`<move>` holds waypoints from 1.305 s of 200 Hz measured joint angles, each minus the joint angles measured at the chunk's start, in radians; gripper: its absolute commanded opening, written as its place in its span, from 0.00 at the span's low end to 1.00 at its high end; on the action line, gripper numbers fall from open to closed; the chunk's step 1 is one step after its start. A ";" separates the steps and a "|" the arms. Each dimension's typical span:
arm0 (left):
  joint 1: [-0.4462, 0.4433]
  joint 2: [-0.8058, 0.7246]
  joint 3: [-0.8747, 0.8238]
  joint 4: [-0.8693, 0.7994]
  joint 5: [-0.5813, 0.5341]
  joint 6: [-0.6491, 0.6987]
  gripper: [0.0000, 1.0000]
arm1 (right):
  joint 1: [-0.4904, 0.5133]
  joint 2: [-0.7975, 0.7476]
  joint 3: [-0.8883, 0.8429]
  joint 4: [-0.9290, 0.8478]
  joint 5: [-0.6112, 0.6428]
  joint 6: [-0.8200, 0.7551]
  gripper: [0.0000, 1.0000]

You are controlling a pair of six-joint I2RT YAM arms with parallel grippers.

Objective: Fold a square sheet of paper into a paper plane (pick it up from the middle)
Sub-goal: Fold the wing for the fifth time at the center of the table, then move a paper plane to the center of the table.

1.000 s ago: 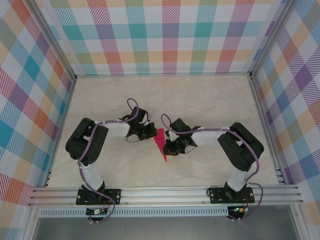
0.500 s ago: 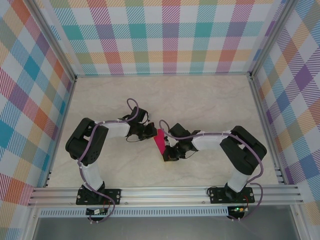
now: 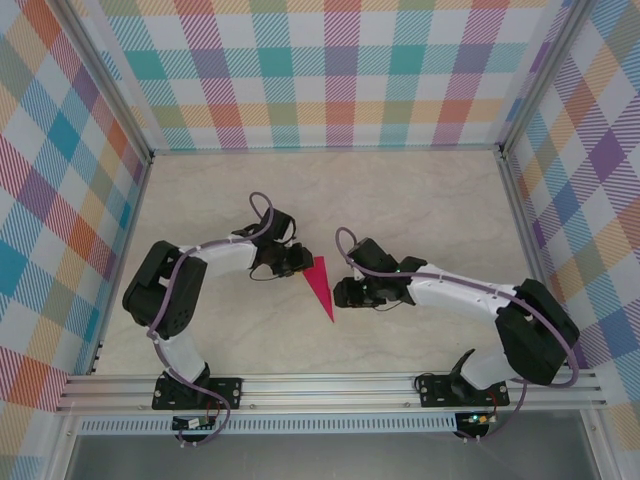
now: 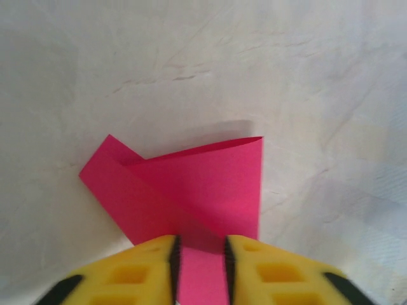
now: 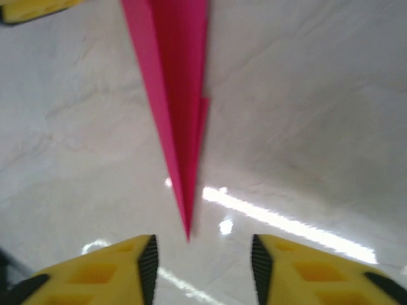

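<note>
The square sheet of paper is folded into a narrow magenta paper plane (image 3: 320, 285) that lies on the table between the two arms, nose toward the near edge. My left gripper (image 3: 300, 262) is at its wide tail. In the left wrist view the jaws (image 4: 200, 267) stand a little apart, with the tail of the paper plane (image 4: 203, 184) running between them. My right gripper (image 3: 340, 293) is just right of the nose, open. In the right wrist view the pointed tip of the paper plane (image 5: 175, 95) ends just ahead of the open gripper (image 5: 202, 267), untouched.
The marble-patterned table (image 3: 420, 200) is ringed by checkered walls, with an aluminium rail (image 3: 330, 385) along the near edge. A yellow finger of the left gripper (image 5: 32, 7) shows at the top left of the right wrist view.
Both grippers have opened and let go of the plane. The right gripper has drawn back to the right, off the nose. The plane now lies flat on the table.
</note>
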 measured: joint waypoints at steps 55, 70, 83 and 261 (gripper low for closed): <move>-0.046 -0.122 0.101 -0.198 -0.165 -0.023 0.56 | -0.077 -0.048 0.028 -0.111 0.307 0.047 0.94; -0.081 -0.123 0.119 -0.255 -0.230 -0.043 0.61 | -0.105 -0.056 0.028 -0.118 0.338 0.051 0.99; -0.116 -0.122 0.132 -0.310 -0.284 -0.060 0.63 | -0.124 -0.061 0.026 -0.117 0.352 0.056 1.00; -0.355 0.212 0.441 -0.626 -0.574 -0.158 0.30 | -0.182 -0.059 -0.027 -0.109 0.348 0.086 1.00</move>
